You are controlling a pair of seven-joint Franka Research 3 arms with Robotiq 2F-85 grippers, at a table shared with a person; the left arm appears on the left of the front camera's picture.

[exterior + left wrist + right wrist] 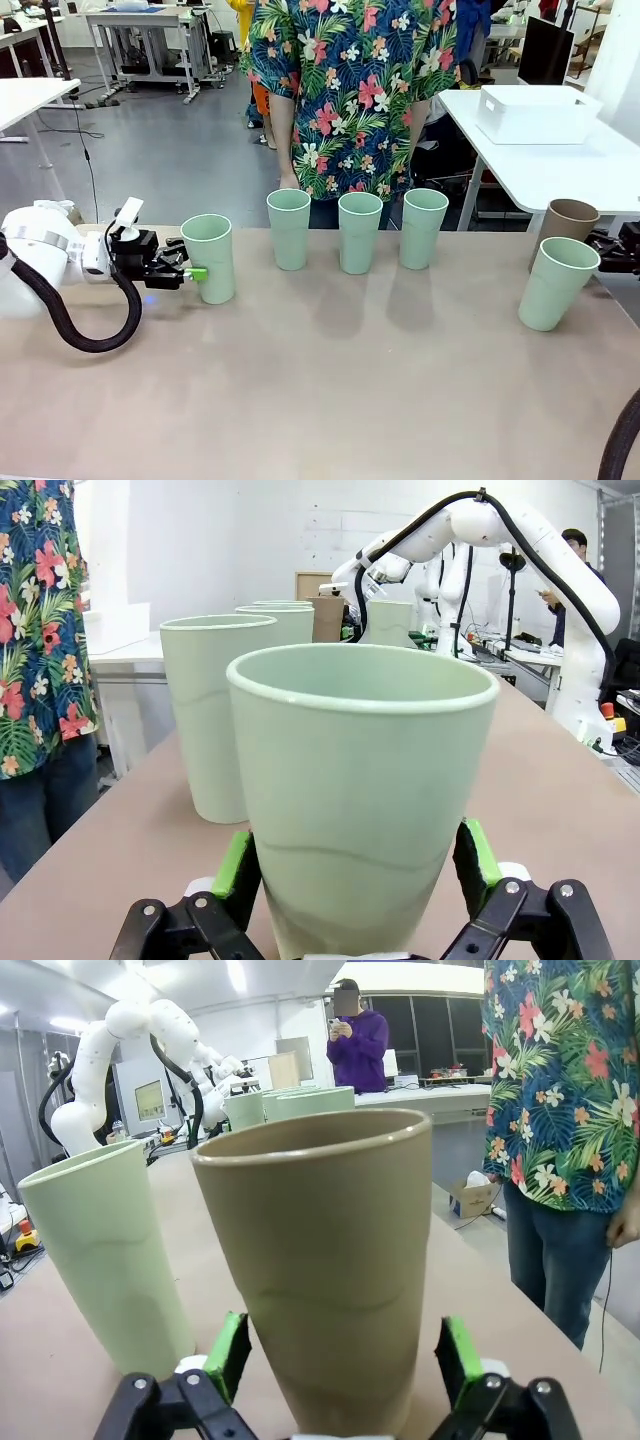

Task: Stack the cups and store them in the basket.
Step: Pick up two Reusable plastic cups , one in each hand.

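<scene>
Beige tabletop [330, 400] runs out to a person in a floral shirt [350, 90] standing at the far edge, w/ grey floor and white benches behind. Six tall tapered matte plastic tumblers stand upright on it, each on its own: a leftmost mint-green cup [207, 258], a row of three mint-green cups [360, 232] near the far edge, a tan-brown cup [566, 222] at far R, and a sixth mint-green cup [556, 283] just in front of that. Low at the leftmost mint-green cup, the left gripper [200, 272] has its jaws spread wide, one green pad [235, 865] either side of the wall; the cup's base is on the table. Likewise the right gripper [347, 1360] straddles the tan-brown cup's lower body, jaws wide, pads just beside the walls; can't tell if they press. Far R at the back, a white rectangular plastic basket [535, 115] w/ rolled rim sits on a separate white table [560, 175], well apart from every cup.
</scene>
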